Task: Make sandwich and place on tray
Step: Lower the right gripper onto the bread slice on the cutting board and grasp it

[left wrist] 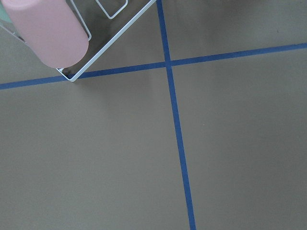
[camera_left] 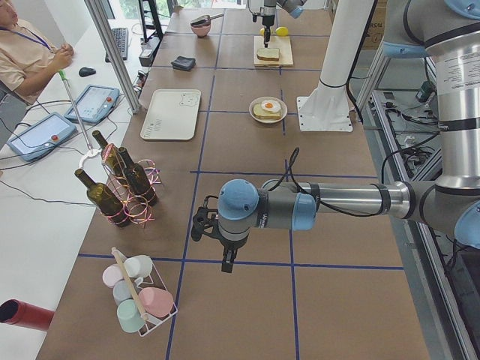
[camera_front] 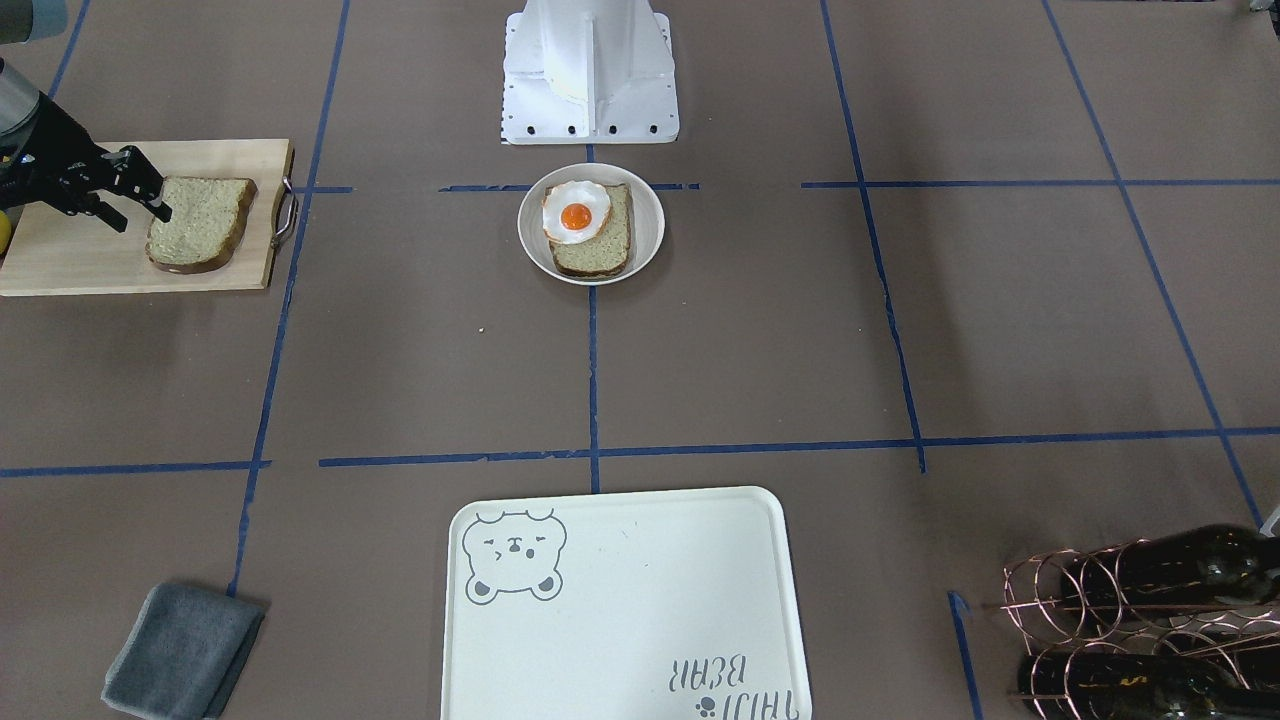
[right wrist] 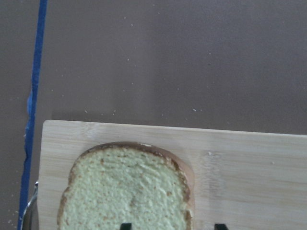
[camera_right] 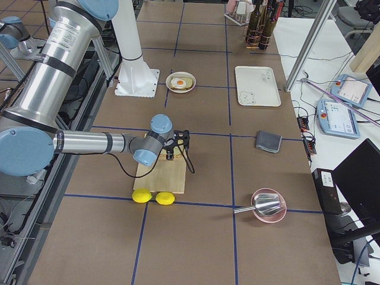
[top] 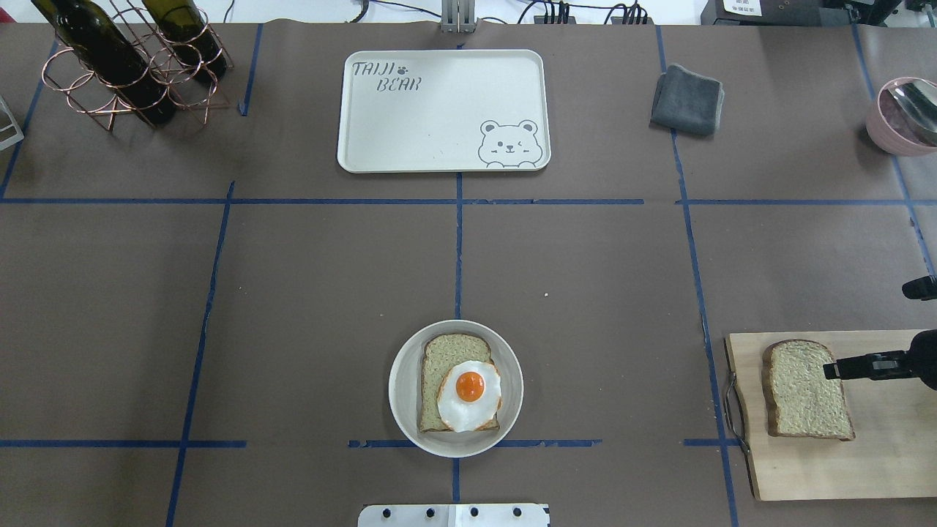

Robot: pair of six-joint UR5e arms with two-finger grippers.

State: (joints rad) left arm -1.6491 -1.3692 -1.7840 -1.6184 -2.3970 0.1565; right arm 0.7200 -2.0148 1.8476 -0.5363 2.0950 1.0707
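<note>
One bread slice (camera_front: 200, 222) lies on the wooden cutting board (camera_front: 70, 260); it also shows in the overhead view (top: 805, 399) and the right wrist view (right wrist: 127, 187). My right gripper (camera_front: 140, 212) is open and low at the slice's edge, one fingertip over the bread and one over the board (right wrist: 240, 191). The second bread slice (top: 446, 351) lies in the round white plate (top: 401, 388) with the fried egg (top: 469, 395) on top. The bear tray (top: 439, 124) is bare. My left gripper (camera_left: 214, 244) hangs over bare table far from these; it is open.
A grey cloth (top: 687, 99) lies right of the tray. A copper rack with wine bottles (top: 124, 66) stands at the far left. A pink bowl with a spoon (top: 904, 117) sits at the far right. Two lemons (camera_right: 153, 197) lie beside the board. A cup rack (camera_left: 139, 296) stands near the left gripper.
</note>
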